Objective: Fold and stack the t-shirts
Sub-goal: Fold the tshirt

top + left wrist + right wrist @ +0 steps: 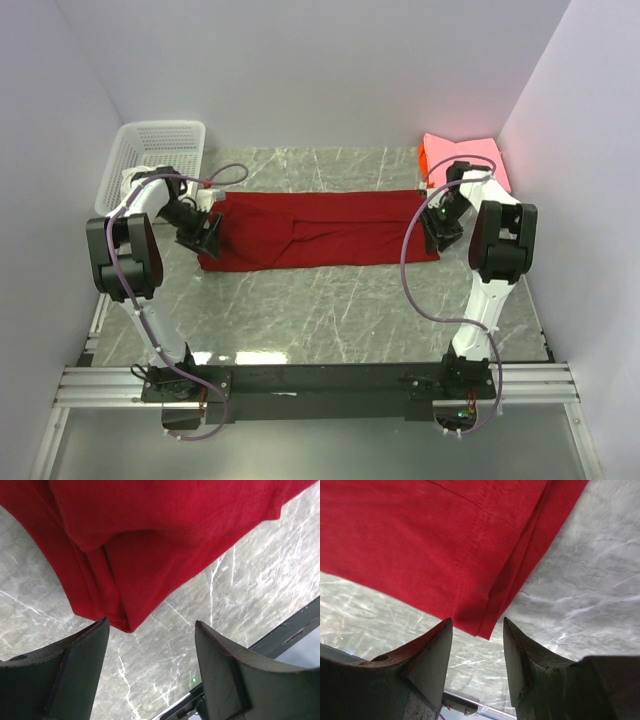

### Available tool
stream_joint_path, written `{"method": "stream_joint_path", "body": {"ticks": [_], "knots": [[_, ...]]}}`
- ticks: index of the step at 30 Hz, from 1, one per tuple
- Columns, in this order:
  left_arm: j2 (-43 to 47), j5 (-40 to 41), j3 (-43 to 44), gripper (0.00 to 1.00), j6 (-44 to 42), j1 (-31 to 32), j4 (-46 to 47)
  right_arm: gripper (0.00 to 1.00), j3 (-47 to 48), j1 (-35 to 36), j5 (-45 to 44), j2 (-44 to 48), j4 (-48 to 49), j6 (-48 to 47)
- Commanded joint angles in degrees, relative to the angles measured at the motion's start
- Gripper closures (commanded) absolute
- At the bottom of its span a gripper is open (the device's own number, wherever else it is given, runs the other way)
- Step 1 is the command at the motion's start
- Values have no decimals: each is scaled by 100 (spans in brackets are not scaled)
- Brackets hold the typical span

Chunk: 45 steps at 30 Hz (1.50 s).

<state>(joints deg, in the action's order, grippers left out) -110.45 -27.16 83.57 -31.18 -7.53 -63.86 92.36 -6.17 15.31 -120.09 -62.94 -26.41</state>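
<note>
Top external view: the deep red t-shirt (pixel 320 235) lies folded into a long band across the middle of the frame, flat on the marbled surface (pixel 330 320). The left tool (pixel 205 238) sits at the band's left end and the right tool (pixel 438 235) at its right end. A pink t-shirt (pixel 462 155) lies folded in the upper right corner with an edge of an orange t-shirt (pixel 423 158) showing beside it. A white lattice basket (pixel 150 150) stands in the upper left.

Left wrist view: the left tool (pixel 150 627) is spread wide and pinches nothing. The shirt (pixel 165 525) fills the upper half of the frame, and its layered corner hangs down to just above the gap between the fingers (pixel 80 655). Several edges stack up there, so the cloth looks thin, light and limp. It will likely sag and slide layer over layer unless every ply is caught together.

Right wrist view: the right tool (pixel 476 625) is also spread, more narrowly, and grips nothing. The hemmed corner of the shirt (pixel 420 540) points right into its gap. The stitched hem looks the firmest place to hold. My judgement is to pinch each near corner through all layers and lift both ends evenly, so the band does not droop or unfold.
</note>
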Motion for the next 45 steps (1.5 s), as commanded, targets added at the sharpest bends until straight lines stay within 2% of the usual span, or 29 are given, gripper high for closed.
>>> {"method": "stream_joint_path", "body": {"ticks": [1,5,9,12,20,23,24,26,27,32,33,36,42,45], "knots": [[103,-141,19,26,103,6,137,48,-121,-24,-195,-58,177,172],[15,-325,54,31,59,6,-4,49,-148,-33,-125,-111,124,180],[-81,-334,-25,38,7,6,-74,58,-218,-33,-81,-85,80,172],[-125,-299,-104,39,42,15,-4,65,-288,-33,-98,-76,71,137],[-248,-132,-201,40,77,15,75,68,-271,-59,-116,-76,62,163],[-249,-158,-210,46,68,15,66,80,-209,-94,-116,-76,10,180],[-249,-167,-218,52,59,15,57,86,-192,-103,-116,-76,-17,154],[-249,-158,-244,57,51,15,49,94,-200,-129,-195,-50,-52,137],[-257,-158,-262,64,51,23,40,100,-227,-156,-239,-41,-35,110],[-257,-88,-306,77,156,15,101,100,-428,-235,-607,21,27,5],[-283,-71,-315,85,173,15,101,100,-481,-235,-669,30,71,-39],[-249,34,-385,99,279,15,66,100,-674,-244,-950,91,185,-144],[155,-9,-815,99,270,23,-162,100,-1334,-367,-1521,495,475,-583],[340,-88,-1009,99,323,32,-136,100,-1475,-411,-1522,592,572,-672]]}}
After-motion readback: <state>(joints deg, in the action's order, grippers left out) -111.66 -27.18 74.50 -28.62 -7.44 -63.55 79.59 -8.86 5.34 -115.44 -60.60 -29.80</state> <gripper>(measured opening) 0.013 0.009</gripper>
